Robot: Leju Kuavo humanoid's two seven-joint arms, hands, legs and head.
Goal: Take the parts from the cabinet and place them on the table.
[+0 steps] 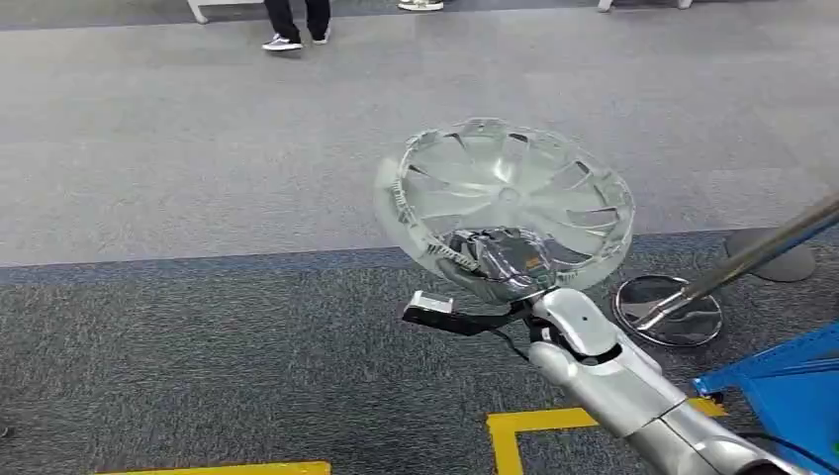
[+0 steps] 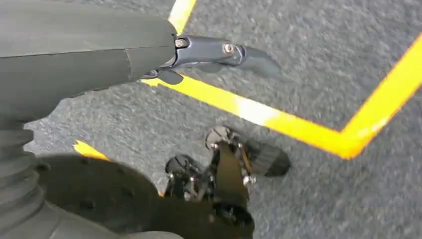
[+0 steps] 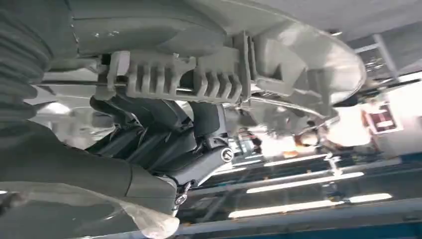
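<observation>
Grey carpet [image 1: 198, 148] spans the floor, marked with yellow tape [image 1: 510, 435]. Silver wheel cover [image 1: 514, 193] is carried aloft above it, rim clamped by the right hand [image 1: 500, 259] for transport. Left hand [image 2: 214, 52] hangs down, fingers loosely extended, holding nothing.

Wheel cover [image 1: 507, 203]: glossy silver, spoked pattern, translucent wrap. Right hand [image 1: 500, 259] beneath the wheel cover: dark grey fingers, silver arm. Carpet [image 1: 198, 148]: grey, darker grey band nearer than the wheel cover, yellow floor tape [image 1: 514, 427] lines. Blue frame [image 1: 787, 391] right of the wheel cover.
</observation>
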